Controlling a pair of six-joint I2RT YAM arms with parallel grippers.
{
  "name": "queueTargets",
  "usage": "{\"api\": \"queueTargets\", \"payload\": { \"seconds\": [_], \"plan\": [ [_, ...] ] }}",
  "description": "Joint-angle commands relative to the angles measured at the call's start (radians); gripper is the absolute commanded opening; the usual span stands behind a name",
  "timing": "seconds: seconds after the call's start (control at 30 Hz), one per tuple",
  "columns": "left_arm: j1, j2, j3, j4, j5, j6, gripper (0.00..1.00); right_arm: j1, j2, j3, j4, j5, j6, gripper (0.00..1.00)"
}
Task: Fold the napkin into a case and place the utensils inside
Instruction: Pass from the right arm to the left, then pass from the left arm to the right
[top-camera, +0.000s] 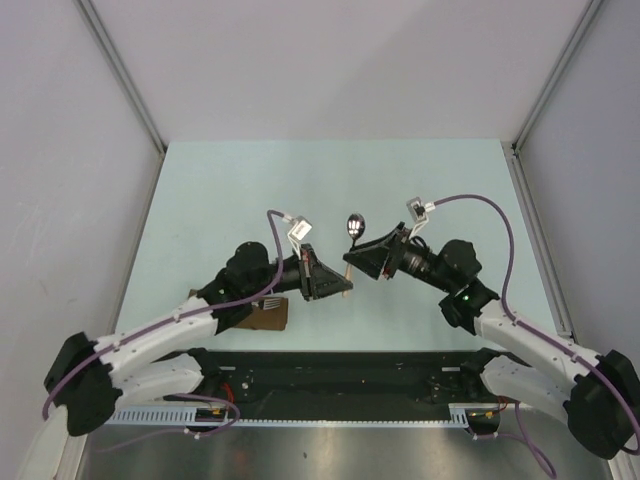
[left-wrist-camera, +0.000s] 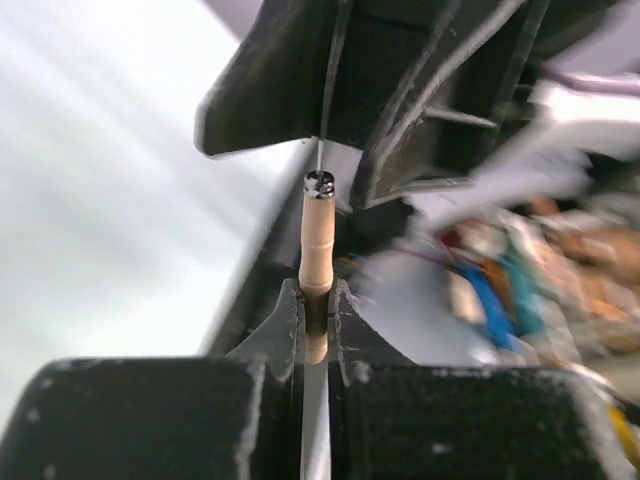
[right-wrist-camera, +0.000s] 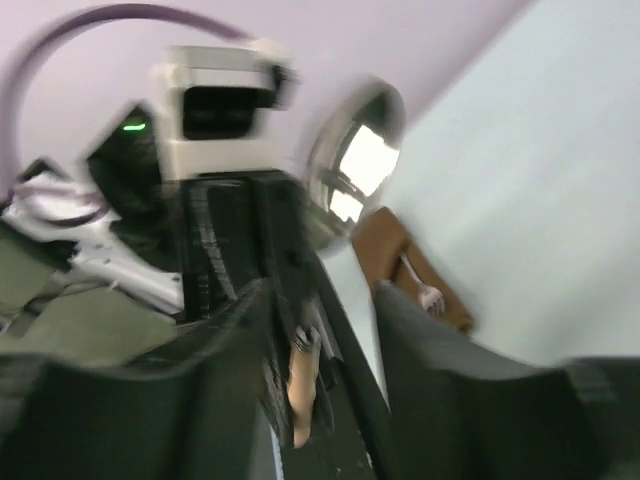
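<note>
Two utensils show. One is a spoon (top-camera: 355, 225) with a shiny bowl and a tan handle, held up in the air at the middle of the top view. The other is a fork (right-wrist-camera: 424, 294), lying on the one napkin (right-wrist-camera: 395, 255), which is folded to a narrow brown strip at the centre right of the right wrist view.

In the top view only a small brown patch of the napkin (top-camera: 270, 318) shows at lower left of centre. The rest is hidden under the left arm, and only the fork's tines can be made out there. Both wrist views are blurred, so whether the fork sits inside a fold or on top I cannot tell.

The left gripper (left-wrist-camera: 316, 310) is clamped tight on the spoon's tan handle (left-wrist-camera: 318, 240). The right gripper (right-wrist-camera: 322, 300) faces it with its fingers apart on either side of that handle. Both hang above the pale green table (top-camera: 250, 190).
</note>
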Motion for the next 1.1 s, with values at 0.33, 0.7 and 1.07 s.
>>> {"api": "queueTargets", "payload": {
  "seconds": [0.33,0.7,1.07],
  "plan": [
    [-0.14,-0.127,0.229,-0.738,-0.938,0.444,0.0,0.163,0.058,0.427,-0.826,0.566,-0.069,0.77],
    [-0.156,-0.133,0.218,-0.725,-0.934,0.403,0.0,0.295,0.289,0.541,-0.68,0.659,-0.099,0.57],
    [-0.166,-0.134,0.24,-0.729,-0.926,0.397,0.0,0.319,0.437,0.614,-0.634,0.695,-0.086,0.5]
  ]
}}
